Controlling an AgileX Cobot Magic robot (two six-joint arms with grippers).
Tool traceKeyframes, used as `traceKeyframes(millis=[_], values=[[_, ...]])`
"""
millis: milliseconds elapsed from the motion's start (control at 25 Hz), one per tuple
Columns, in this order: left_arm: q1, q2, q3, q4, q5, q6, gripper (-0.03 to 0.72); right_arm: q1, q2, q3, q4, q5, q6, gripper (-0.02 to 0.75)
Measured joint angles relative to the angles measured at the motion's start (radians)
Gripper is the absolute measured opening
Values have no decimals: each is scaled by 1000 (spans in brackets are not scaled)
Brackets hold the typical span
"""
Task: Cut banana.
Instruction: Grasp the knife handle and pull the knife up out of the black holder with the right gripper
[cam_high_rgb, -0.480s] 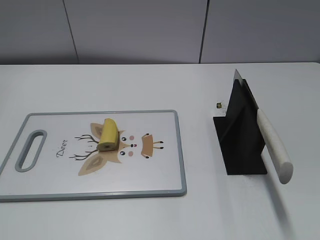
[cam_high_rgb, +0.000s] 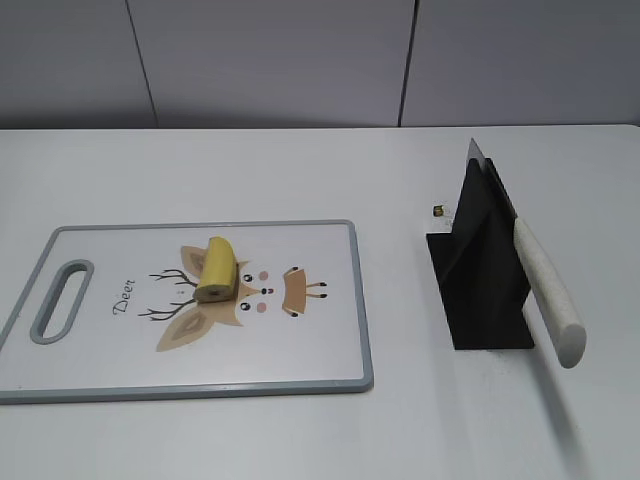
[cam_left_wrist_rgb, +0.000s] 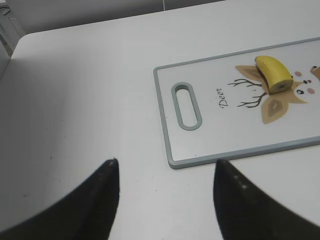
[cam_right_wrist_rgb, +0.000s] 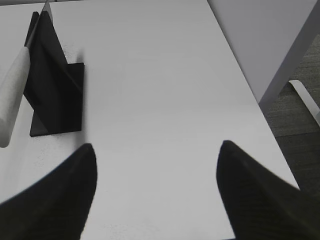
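Nothing has shifted since a moment ago: banana (cam_high_rgb: 219, 269) lies on the cutting board (cam_high_rgb: 320, 370), knife (cam_high_rgb: 545, 290) racked, left pincer (cam_left_wrist_rgb: 165, 172) and right pincer (cam_right_wrist_rgb: 156, 155) both apart, so cutting hasn't begun

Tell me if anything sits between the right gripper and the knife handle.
Nothing visible does. The right gripper is open above bare table, and the knife's white handle juts free from the black stand toward it.
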Motion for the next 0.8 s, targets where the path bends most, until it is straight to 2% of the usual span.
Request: traceKeyframes(millis=[800], values=[[0,0,0,0,0,0,583,0,0,0,0,0,0,563]])
